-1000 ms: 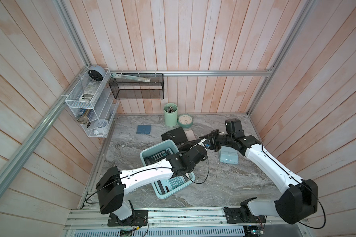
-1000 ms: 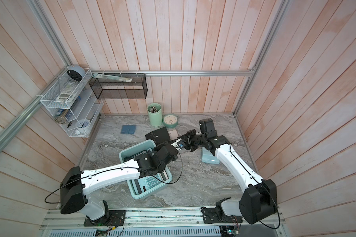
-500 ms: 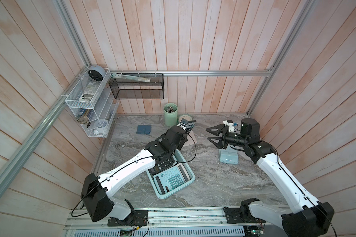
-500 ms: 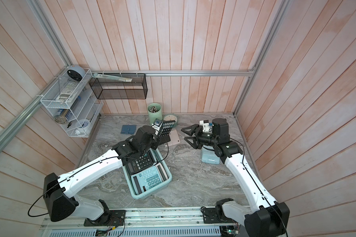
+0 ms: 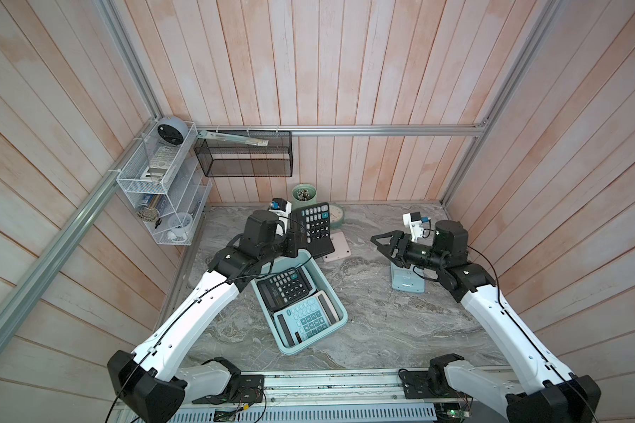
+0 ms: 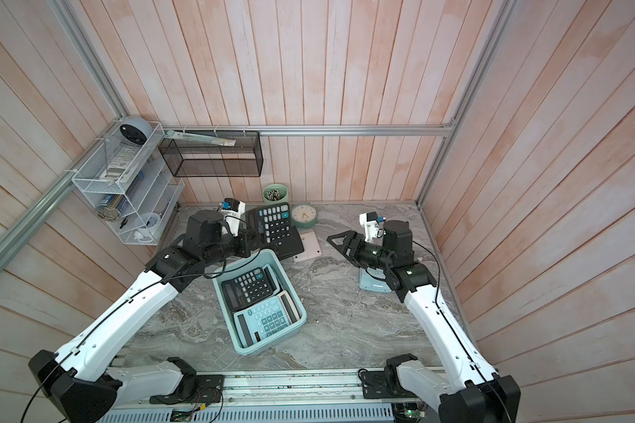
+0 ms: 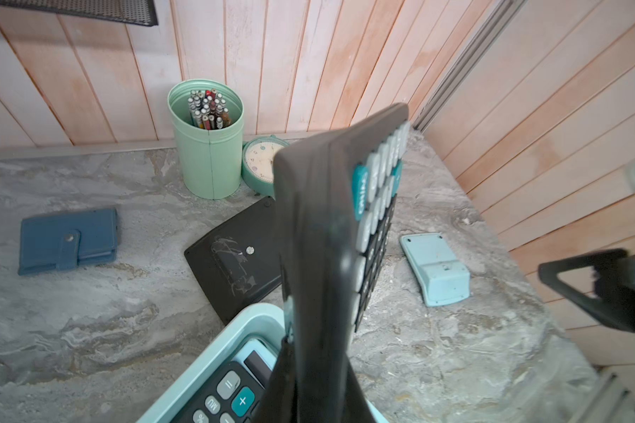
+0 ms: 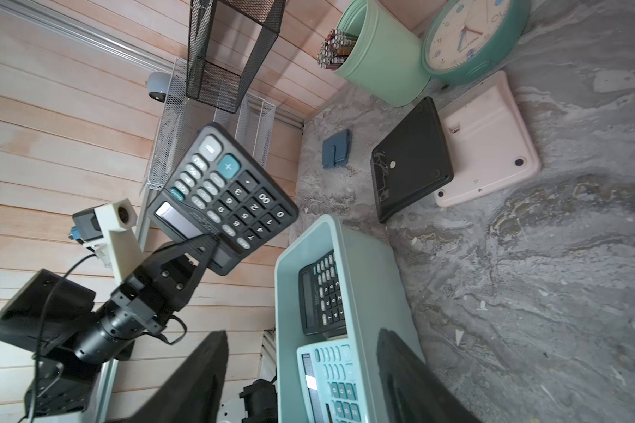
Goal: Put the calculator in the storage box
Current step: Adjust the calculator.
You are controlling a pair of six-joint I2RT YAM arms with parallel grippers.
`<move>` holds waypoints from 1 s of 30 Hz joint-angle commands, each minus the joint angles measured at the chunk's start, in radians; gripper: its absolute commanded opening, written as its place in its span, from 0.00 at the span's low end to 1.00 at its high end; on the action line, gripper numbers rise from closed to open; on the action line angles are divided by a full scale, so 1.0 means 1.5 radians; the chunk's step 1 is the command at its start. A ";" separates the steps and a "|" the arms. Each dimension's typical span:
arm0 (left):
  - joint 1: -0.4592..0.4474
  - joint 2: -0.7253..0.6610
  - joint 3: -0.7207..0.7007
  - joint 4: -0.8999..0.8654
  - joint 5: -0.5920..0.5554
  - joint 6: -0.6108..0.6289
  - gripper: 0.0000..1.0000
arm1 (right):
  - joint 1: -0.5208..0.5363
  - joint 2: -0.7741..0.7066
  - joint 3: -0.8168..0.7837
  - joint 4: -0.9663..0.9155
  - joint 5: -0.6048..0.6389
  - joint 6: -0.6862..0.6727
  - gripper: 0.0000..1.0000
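My left gripper (image 5: 296, 243) (image 6: 255, 240) is shut on the display end of a black calculator (image 5: 314, 223) (image 6: 272, 223), held tilted in the air over the far end of the storage box (image 5: 332, 293) (image 6: 292, 289). The wrist view shows that calculator (image 7: 319, 238) edge-on, squeezed between the jaws. In the aqua box lie a black calculator (image 5: 286, 289) and an aqua calculator (image 5: 305, 322), keys up. My right gripper (image 5: 382, 249) (image 8: 299, 340) hangs open and empty to the right, apart from the box.
Face down on the marble lie a black calculator (image 5: 323, 249), a pink one (image 5: 340, 243) and a light blue one (image 5: 406, 282) below the right gripper. A pencil cup (image 5: 303, 194), clock (image 5: 336, 216) and blue wallet (image 7: 66, 241) stand at the back. Mesh basket (image 5: 244, 159) and wire rack (image 5: 158, 183) hang on the walls.
A second ago both grippers met over the box's far end. The right one has opened and drawn back to the right. The left one has swung up and back with the black calculator.
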 commanded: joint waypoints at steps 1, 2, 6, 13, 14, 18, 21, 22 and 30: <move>0.031 -0.011 -0.014 0.013 0.157 -0.074 0.00 | 0.008 0.018 -0.010 0.053 -0.005 -0.067 0.71; 0.037 -0.009 -0.011 0.002 0.165 -0.081 0.00 | 0.010 0.024 -0.012 0.070 -0.015 -0.069 0.71; 0.051 0.013 0.006 -0.031 0.225 -0.099 0.00 | 0.014 0.070 0.007 0.111 -0.061 -0.067 0.72; 0.055 0.065 0.038 -0.096 0.296 -0.070 0.00 | 0.012 0.193 0.082 0.195 -0.202 -0.044 0.66; 0.055 0.073 0.041 -0.105 0.307 -0.066 0.00 | 0.013 0.205 0.083 0.224 -0.218 -0.026 0.66; 0.055 0.090 0.049 -0.139 0.344 -0.048 0.00 | 0.014 0.259 0.112 0.286 -0.288 0.012 0.64; 0.055 0.092 0.045 -0.148 0.361 -0.038 0.00 | 0.017 0.285 0.124 0.327 -0.320 0.040 0.62; 0.054 0.094 0.045 -0.151 0.364 -0.034 0.00 | 0.019 0.294 0.129 0.327 -0.326 0.041 0.62; 0.054 0.093 0.044 -0.162 0.376 -0.023 0.00 | 0.019 0.327 0.186 0.097 -0.296 -0.130 0.60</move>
